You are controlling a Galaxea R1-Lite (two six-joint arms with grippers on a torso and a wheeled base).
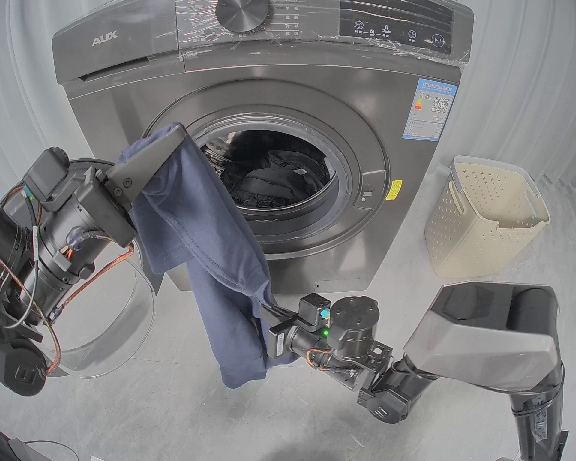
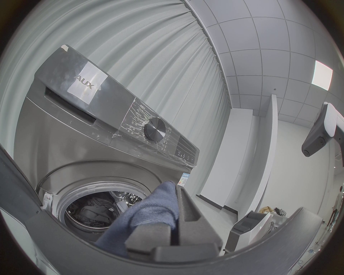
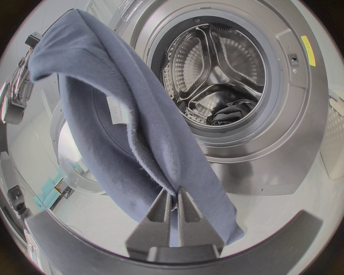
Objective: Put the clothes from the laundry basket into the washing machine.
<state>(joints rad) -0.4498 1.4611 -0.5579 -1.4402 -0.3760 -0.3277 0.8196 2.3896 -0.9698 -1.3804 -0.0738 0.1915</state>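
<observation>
Done: dark clothes (image 1: 276, 177) in your washing machine (image 1: 336, 108).
Held: blue garment (image 1: 198, 240) before the opening — left gripper (image 1: 171, 141) clamps its top, right gripper (image 1: 268, 310) its lower edge.
Left: load it; laundry basket (image 1: 456, 234) looks empty.

Lighting is bright and diffuse, from a ceiling light panel (image 2: 321, 74); shadows are soft. Glare marks the drum (image 3: 215, 61) and the film (image 1: 306, 27) on the washing machine (image 1: 360, 120). Wrist views curve and darken at corners.

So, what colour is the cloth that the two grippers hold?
The cloth is plain dark blue, with no pattern; the right wrist view shows it best.
</observation>
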